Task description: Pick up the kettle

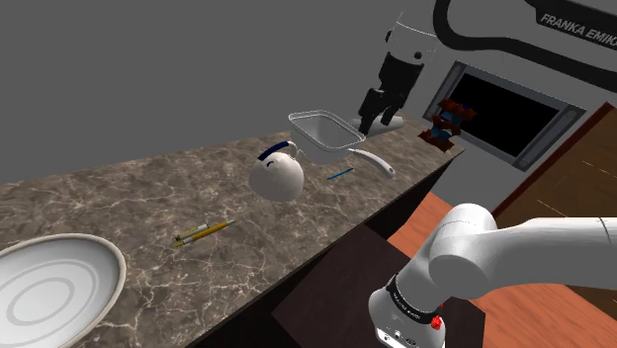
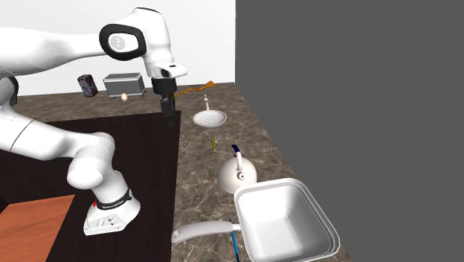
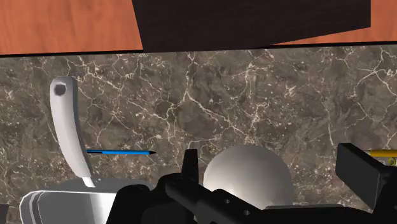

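Kettle (image 1: 277,174): white, rounded body, dark blue handle arched over the top, small dark dot on its side. It stands about mid-counter, between pan (image 1: 323,130) and yellow pen (image 1: 203,232), touching neither.

Gripper (image 1: 372,121): black, hangs above the counter (image 1: 129,213), apart from the kettle. Jaws spread. In the wrist view the kettle's dome sits between the fingers (image 3: 189,163), no contact.

Surface: dark brown marble counter with pale veins. Grey wall runs along its far edge. Beyond the stand-side edge lie a dark stand top (image 3: 254,22) and an orange wood floor (image 3: 63,25). A framed black area (image 1: 504,114) shows past the counter's end, with a small red-and-blue figure (image 1: 445,121) before it.

Containers: the pan is white and square, toward one end of the counter, inner bottom bare white. Its handle (image 1: 374,160) points toward the stand-side edge. A blue pen (image 1: 339,173) lies just beside the handle. A white plate (image 1: 49,287) sits toward the opposite end, face bare.

Second exterior view, past the plate: grey box (image 2: 124,85), dark object (image 2: 88,85), orange item (image 2: 201,88); what they are I cannot tell.
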Controlling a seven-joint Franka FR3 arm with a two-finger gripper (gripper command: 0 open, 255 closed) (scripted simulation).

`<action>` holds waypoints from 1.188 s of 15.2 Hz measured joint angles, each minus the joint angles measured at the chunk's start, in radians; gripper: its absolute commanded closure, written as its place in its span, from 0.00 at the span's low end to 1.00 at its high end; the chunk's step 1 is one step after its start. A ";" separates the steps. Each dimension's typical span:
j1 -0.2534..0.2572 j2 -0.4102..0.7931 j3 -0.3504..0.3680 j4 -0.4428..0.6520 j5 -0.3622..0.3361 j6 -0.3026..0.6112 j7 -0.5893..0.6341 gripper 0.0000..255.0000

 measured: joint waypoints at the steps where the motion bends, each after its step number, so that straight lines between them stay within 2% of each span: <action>1: 0.000 0.000 0.000 0.000 0.000 0.000 0.000 0.00; 4: 0.027 0.048 -0.050 -0.005 -0.039 0.044 -0.121 0.00; 10: 0.098 0.216 -0.189 0.020 -0.135 0.167 -0.479 0.00; 18: 0.195 0.513 -0.325 0.123 -0.180 0.350 -0.948 0.00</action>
